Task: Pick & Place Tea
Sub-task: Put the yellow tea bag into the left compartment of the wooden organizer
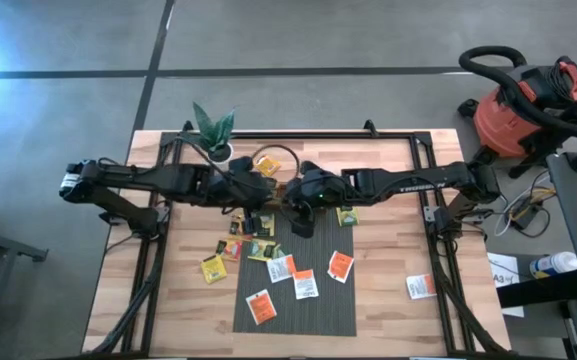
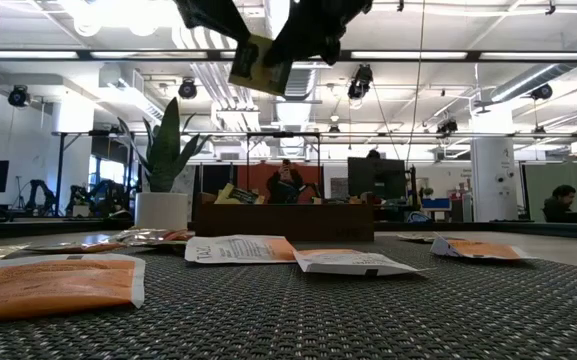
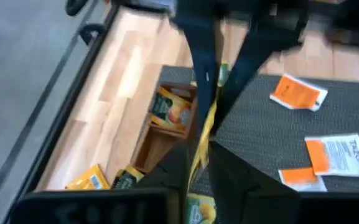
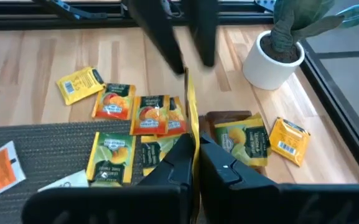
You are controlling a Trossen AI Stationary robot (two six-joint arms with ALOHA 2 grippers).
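A yellow sachet [image 2: 259,66] hangs in the air above the worktop [image 1: 388,300], edge-on between the two grippers, which meet over the middle of the worktop just behind the grey mat [image 1: 298,300]. The right gripper [image 4: 193,149] is clamped tight on the sachet's upper edge, the thin yellow packet hanging below its pads. The left gripper [image 3: 198,146] comes in from the opposite side with the same sachet running between its fingers; whether it grips or has let go, I cannot tell. Below, the rest of the tea is spread about: white-and-orange sachets [image 1: 306,285] lie flat on the mat, yellow and green ones [image 4: 112,155] cluster along the mat's left edge and onto the bare wood, and one more white-and-orange sachet [image 1: 420,286] sits well apart toward the right arm's side. The brown wooden tray [image 4: 226,118] lies just beside the white plant pot [image 4: 272,62]; a green-yellow sachet [image 4: 244,143] lies in it, and a further yellow one [image 4: 289,140] lies just beside it. A red shop vacuum [image 1: 523,105] stands on the floor off the worktop's corner.
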